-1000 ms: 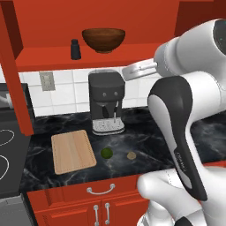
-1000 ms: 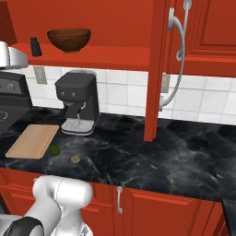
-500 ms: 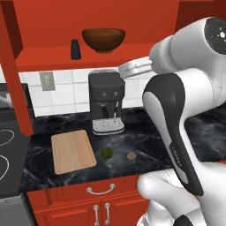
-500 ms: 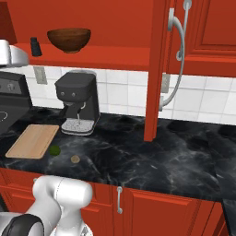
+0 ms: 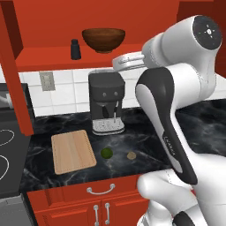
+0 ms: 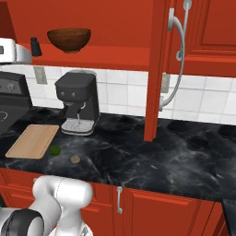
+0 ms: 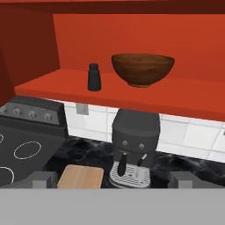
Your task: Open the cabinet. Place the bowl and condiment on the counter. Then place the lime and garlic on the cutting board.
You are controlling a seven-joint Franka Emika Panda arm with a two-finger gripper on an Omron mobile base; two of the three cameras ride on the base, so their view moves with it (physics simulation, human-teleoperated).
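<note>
Wide open and holding nothing, the gripper (image 7: 112, 178) faces the open red cabinet (image 7: 184, 48) from out in front. On its shelf, the small dark shaker bottle (image 7: 93, 77) stands left of the round brown wooden bowl (image 7: 142, 69) — close, not touching. Below the bowl sits a black coffee machine (image 5: 106, 102) on the black marble counter (image 5: 145, 154). In front of that machine lie the tan wooden cutting board (image 5: 73, 150), then the small green lime (image 5: 106, 153), then the beige garlic bulb (image 5: 131, 155) — both off the board.
</note>
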